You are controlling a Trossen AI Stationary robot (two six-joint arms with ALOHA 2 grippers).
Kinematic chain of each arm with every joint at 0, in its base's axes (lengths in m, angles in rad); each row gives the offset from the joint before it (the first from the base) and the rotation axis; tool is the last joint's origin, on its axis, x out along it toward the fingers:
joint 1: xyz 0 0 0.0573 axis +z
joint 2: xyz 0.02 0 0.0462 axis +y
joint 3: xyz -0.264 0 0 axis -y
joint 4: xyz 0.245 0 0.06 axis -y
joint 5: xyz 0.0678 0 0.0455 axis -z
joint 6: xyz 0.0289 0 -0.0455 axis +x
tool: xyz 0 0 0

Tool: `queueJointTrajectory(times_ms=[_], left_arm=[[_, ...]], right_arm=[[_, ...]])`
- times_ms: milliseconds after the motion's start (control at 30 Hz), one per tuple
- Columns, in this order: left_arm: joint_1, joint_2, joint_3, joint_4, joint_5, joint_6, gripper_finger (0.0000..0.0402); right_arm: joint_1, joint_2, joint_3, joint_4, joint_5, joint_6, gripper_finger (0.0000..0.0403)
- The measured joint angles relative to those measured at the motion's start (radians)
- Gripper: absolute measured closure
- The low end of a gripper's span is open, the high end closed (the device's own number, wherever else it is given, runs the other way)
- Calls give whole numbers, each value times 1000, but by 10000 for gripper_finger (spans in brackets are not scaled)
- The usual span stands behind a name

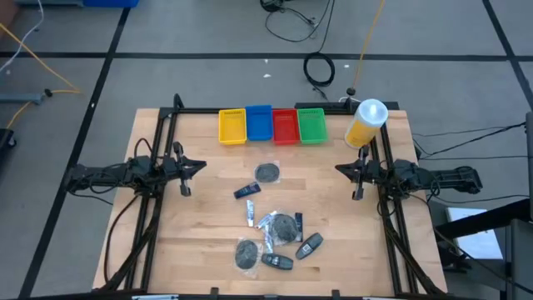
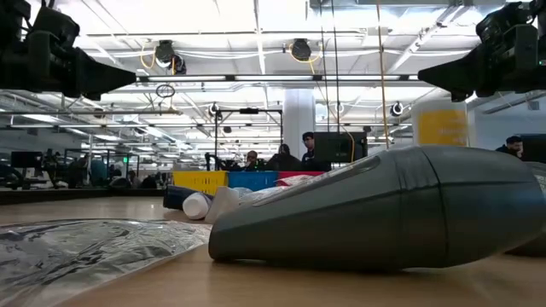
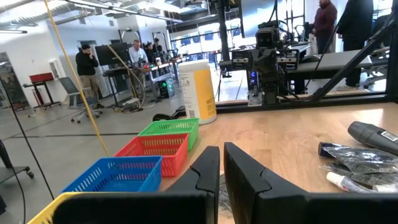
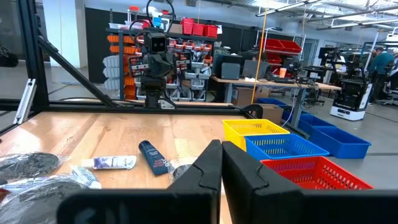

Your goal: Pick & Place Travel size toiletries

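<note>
The travel size toiletries lie loose on the wooden table's middle and near part. They are a grey disc [image 1: 267,172], a dark tube [image 1: 246,192], a white tube [image 1: 250,215], silvery packets [image 1: 275,225], a second disc [image 1: 247,252] and dark oblong bottles [image 1: 310,245]. One such bottle [image 2: 384,209] fills the low view's foreground. My left gripper [image 1: 202,164] hovers shut at the table's left side, pointing level toward the middle [image 3: 221,152]. My right gripper [image 1: 337,169] hovers shut at the right side, facing it [image 4: 219,146]. Neither gripper has anything between its fingers.
Four small trays stand in a row at the far edge: yellow [image 1: 232,126], blue [image 1: 259,123], red [image 1: 285,126], green [image 1: 311,125]. A big yellow white-capped bottle [image 1: 365,122] stands at the far right corner. Black frame rails run along both table sides. People stand in the room beyond.
</note>
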Motion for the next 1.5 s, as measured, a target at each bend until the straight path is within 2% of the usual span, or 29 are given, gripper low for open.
queueJointTrajectory(times_ms=[367, 467, 600, 733, 867, 1033, 1133, 1300, 1400, 1500], left_arm=[[0, 0, 0, 0, 0, 1, 376], [0, 0, 0, 16, -6, 88, 376], [0, 0, 0, 23, -8, 167, 376], [0, 0, 0, 23, -8, 149, 376], [0, 0, 0, 23, -8, 148, 376], [0, 0, 0, 24, -8, 137, 376], [0, 0, 0, 26, -8, 32, 376], [0, 0, 0, 25, -8, -174, 376], [0, 0, 0, 25, -16, -206, 376], [0, 0, 0, 24, -16, -230, 376]], right_arm=[[0, 0, 0, 0, 0, 0, 399], [0, 1, 0, 26, 0, 6, 399], [0, 14, 0, 90, -25, 196, 399], [31, 72, 0, 157, -163, 301, 399], [98, 207, 0, 261, -160, 298, 398], [168, 458, 0, 465, -110, 247, 384], [182, 612, 8, 541, -81, 234, 355], [185, 831, 65, 551, -80, 263, 289], [178, 942, 108, 557, -83, 299, 250], [177, 1035, 155, 570, -164, 309, 213]])
